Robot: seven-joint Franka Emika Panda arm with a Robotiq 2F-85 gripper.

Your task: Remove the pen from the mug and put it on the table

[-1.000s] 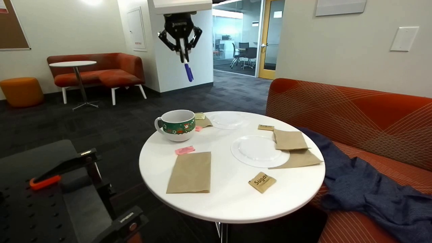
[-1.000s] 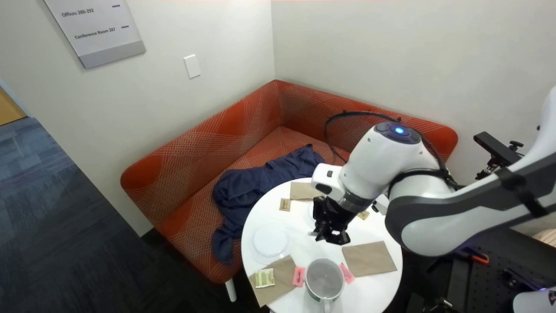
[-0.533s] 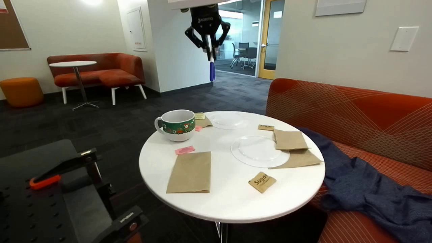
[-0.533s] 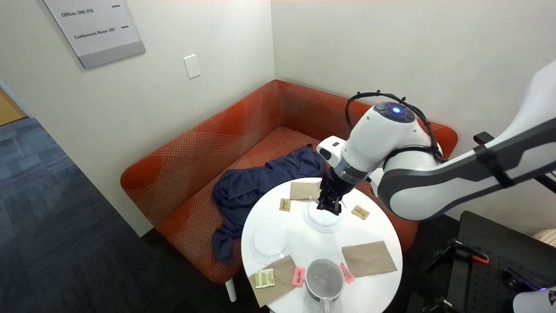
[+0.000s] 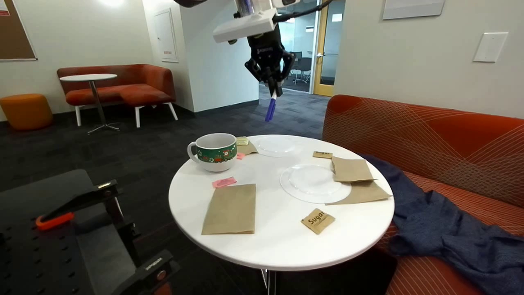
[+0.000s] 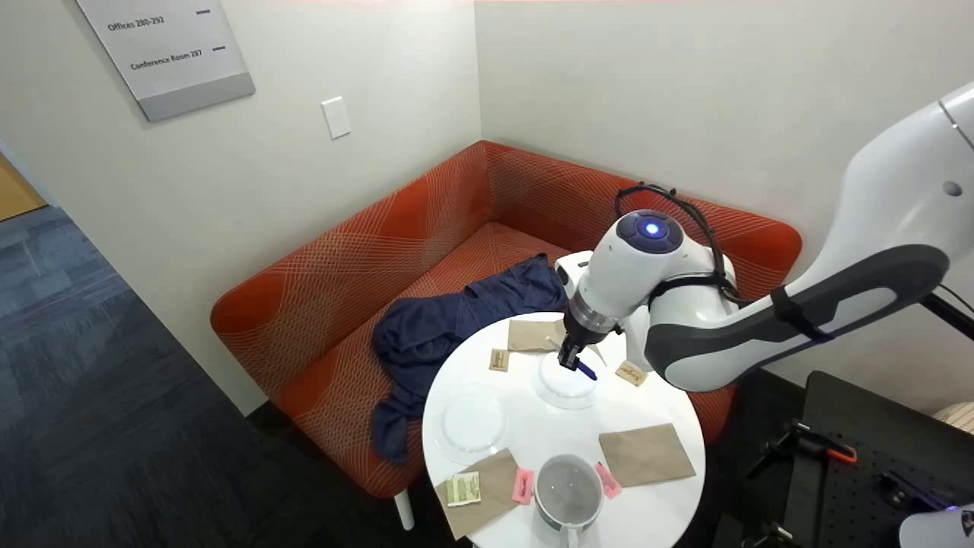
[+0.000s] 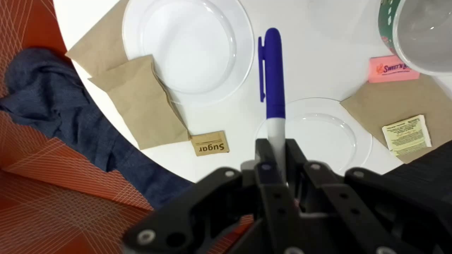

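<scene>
pen (image 7: 275, 102) hangs above the table (image 5: 282, 241), gripper (image 7: 277, 146) fingers (image 7: 294, 155) pinching it tight (purple end jutting out!), mug (image 5: 215, 155) well apart

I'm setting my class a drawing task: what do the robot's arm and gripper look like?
The arm is rounded, white and dark grey, with a black strap, a curving black cable and a blue light on a dark pad. Beyond a metallic collar comes the black gripper, with slim fingers and pale screw heads. Its pale lettering is too blurred to read.
</scene>
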